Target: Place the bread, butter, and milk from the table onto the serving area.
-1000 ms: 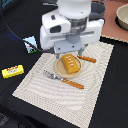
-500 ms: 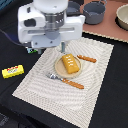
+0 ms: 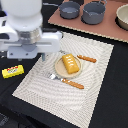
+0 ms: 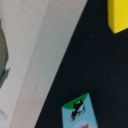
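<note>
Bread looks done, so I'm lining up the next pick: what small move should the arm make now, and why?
Probably keep shifting toward the butter and centre above it before descending. The bread already sits on the plate, while the milk and butter both lie on the black table, off the placemat.

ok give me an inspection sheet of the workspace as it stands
surface: black flat tabletop; beige striped woven placemat on it
job's things: golden-orange scored loaf on the round tan plate; flat yellow box on the tabletop off the placemat; white and light-blue carton on the tabletop beside the placemat edge, wrist view only
clutter: fork, knife, reddish-brown board with grey pots
grippers: fingers open
cables: nothing seen
surroundings: nothing seen
</note>
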